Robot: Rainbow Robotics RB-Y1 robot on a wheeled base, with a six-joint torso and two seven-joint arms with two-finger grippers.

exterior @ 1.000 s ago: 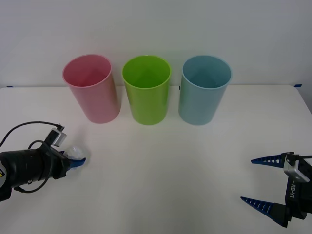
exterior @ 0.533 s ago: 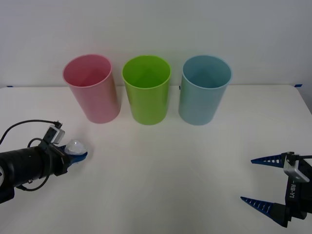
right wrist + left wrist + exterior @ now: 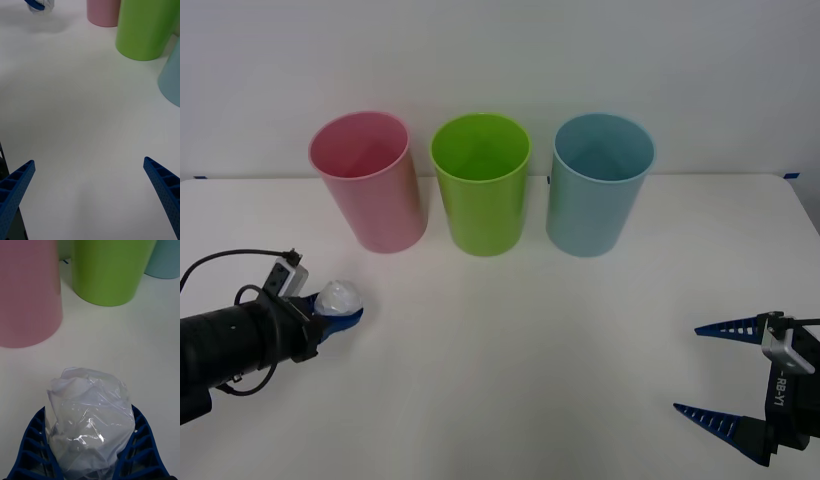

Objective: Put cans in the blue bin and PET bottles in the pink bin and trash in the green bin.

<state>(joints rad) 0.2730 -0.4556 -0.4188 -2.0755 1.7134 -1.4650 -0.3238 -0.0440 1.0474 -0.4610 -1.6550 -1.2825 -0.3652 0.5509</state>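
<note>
Front view
Bins: three stand upright in a row at the back of the white table [image 3: 510, 330]: pink bin [image 3: 370, 180] on the left, green bin [image 3: 480, 183] in the middle, blue bin [image 3: 600, 183] on the right, each just beside the next and not touching.
Left gripper [image 3: 338, 318]: low at the table's left side, in front of the pink bin and apart from it, its black arm running off the left edge.
Trash [image 3: 338, 297]: a pale crumpled wad at the tip of the left gripper, sitting between and on top of the blue fingers, which are closed against it.
Right gripper [image 3: 715, 375]: at the lower right corner, well apart from the bins, its two blue fingers spread wide with bare table between them.

Left wrist view
Trash [image 3: 90, 416]: crinkled clear-white film, bulging up out of the jaws; the ribbed blue fingers [image 3: 33, 450] press on both its sides, so the jaws are clamped on it.
Bins: the pink bin [image 3: 28, 292] and the green bin [image 3: 110, 268] stand beyond the wad, with a strip of bare table between it and them; an edge of the blue bin [image 3: 165, 262] shows past the green one.

Right wrist view
Right fingers [image 3: 17, 187]: far apart at the two corners, holding nothing.
Bins: the blue bin [image 3: 170, 82] is nearest, then the green bin [image 3: 146, 26], then the pink bin [image 3: 103, 13].
Trash [image 3: 44, 7]: far off beside the pink bin, with a blue fingertip of the left gripper [image 3: 35, 4] against it.
</note>
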